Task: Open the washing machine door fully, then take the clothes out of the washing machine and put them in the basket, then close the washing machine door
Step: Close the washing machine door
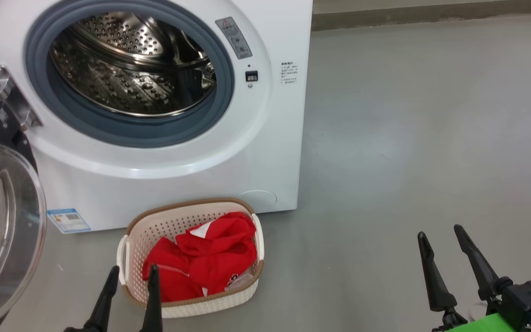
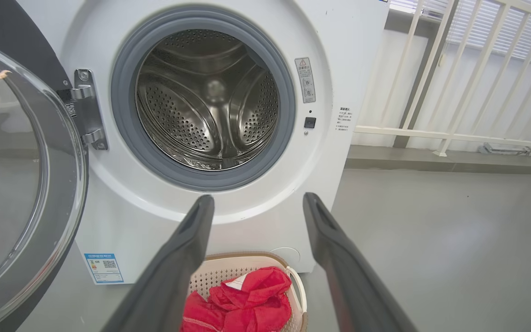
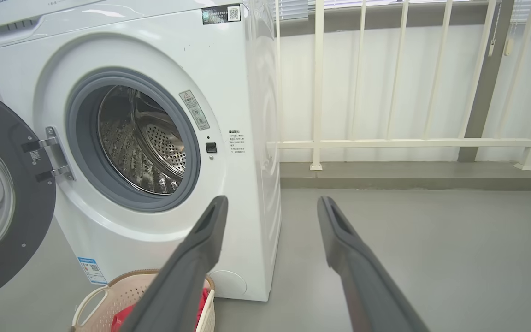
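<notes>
The white washing machine (image 1: 265, 152) stands with its door (image 1: 2, 221) swung wide to the left; the steel drum (image 1: 132, 69) holds nothing I can see. On the floor before it sits the cream basket (image 1: 141, 230) with the red clothes (image 1: 210, 258) inside. My left gripper (image 1: 134, 273) hangs open just over the basket's near left rim, nothing between its fingers. In the left wrist view the same gripper (image 2: 258, 199) points at the machine's front below the drum (image 2: 205, 101), with the clothes (image 2: 247, 299) beneath it. My right gripper (image 1: 439, 234) stands open over bare floor at the right.
Grey floor (image 1: 408, 138) stretches to the right of the machine. Behind it a low ledge and a white railing (image 3: 385, 143) run along the wall. The open door (image 2: 12, 184) juts out at the left, close to my left arm.
</notes>
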